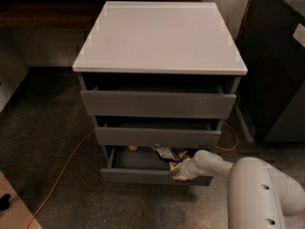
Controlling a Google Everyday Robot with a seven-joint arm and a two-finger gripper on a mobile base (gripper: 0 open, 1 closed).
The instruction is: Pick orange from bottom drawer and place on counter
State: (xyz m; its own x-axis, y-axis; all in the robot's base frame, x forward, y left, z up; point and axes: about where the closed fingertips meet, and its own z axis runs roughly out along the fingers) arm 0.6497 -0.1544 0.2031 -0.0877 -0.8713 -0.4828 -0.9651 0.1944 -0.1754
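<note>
The bottom drawer (pixel 143 176) of the grey cabinet stands pulled out, its grey interior showing. The orange (pixel 133 148) lies at the back left of it, partly under the middle drawer. Brown snack packets (pixel 167 152) lie at the back right of the drawer. My gripper (pixel 178 171) is at the drawer's front right edge, touching the top edge of the front panel, well right of the orange. The counter (pixel 159 37), the light grey-white top of the cabinet, is bare.
The middle drawer (pixel 157 136) and top drawer (pixel 157 104) stand slightly out above the bottom one. An orange cable (pixel 66 168) runs over the floor at the left. A dark cabinet (pixel 279 66) stands at the right. A dark wooden shelf (pixel 43 13) is behind.
</note>
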